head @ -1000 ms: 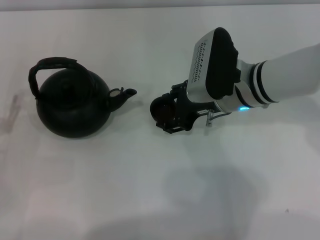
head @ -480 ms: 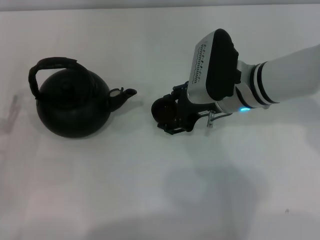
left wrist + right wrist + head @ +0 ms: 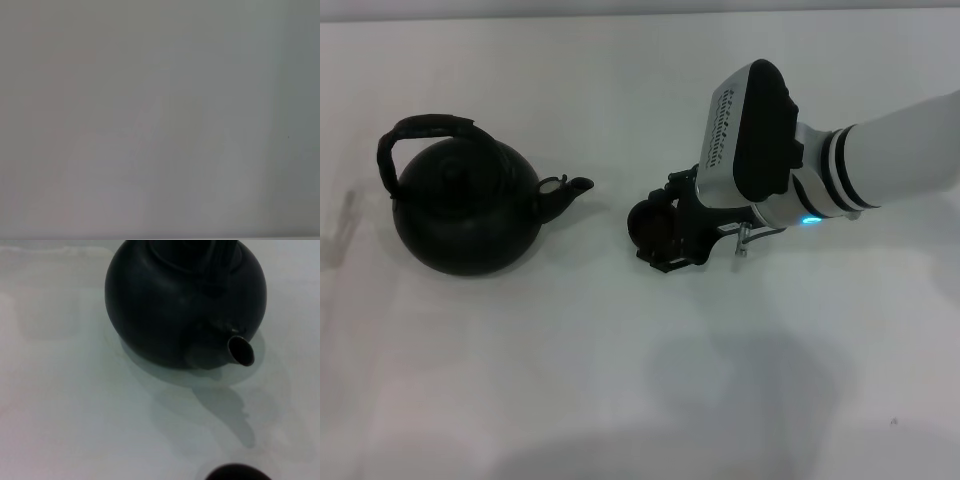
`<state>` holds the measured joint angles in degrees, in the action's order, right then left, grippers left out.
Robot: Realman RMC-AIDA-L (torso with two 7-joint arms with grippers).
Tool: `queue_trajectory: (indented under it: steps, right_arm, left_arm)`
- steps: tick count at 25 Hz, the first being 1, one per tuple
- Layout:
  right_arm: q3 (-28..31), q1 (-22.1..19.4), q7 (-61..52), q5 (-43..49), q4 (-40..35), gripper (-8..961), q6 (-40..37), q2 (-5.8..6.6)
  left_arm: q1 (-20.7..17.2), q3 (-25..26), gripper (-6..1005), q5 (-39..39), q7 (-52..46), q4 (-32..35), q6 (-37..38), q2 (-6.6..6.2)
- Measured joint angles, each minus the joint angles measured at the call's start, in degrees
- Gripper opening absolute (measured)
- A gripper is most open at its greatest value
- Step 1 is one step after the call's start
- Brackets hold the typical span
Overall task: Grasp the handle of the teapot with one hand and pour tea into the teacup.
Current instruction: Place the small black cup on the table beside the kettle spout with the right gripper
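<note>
Teacup (image 3: 650, 225) shifted right, right tool (image 3: 660, 228) clamping it

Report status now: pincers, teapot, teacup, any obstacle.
Right pincer at teacup, grip unclear. Left pincer not in view. Teapot on table, handle untouched, spout toward teacup. Nothing between them.

Bright overhead light; soft shadows; left wrist view blurred.
</note>
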<state>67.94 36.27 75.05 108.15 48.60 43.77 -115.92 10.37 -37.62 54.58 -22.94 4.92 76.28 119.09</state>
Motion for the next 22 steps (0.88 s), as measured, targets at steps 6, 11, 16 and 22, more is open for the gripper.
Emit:
queue_trajectory:
  steps: [6, 11, 16, 22]
  right_arm:
    - [0.0, 0.0, 0.0, -0.1, 0.0, 791, 0.0, 0.0]
    - [0.4, 0.0, 0.2, -0.3, 0.2, 848, 0.3, 0.04]
    - [0.6, -0.2, 0.2, -0.3, 0.9, 859, 1.4, 0.2]
    - [1.5, -0.5, 0.2, -0.3, 2.1, 856, 3.0, 0.41]
  left_arm:
    - [-0.1, 0.0, 775, 0.0, 0.0, 0.0, 0.0, 0.06]
    - [-0.3, 0.0, 775, 0.0, 0.0, 0.0, 0.0, 0.09]
    - [-0.4, 0.0, 775, 0.0, 0.0, 0.0, 0.0, 0.09]
    - [-0.5, 0.0, 775, 0.0, 0.0, 0.0, 0.0, 0.09]
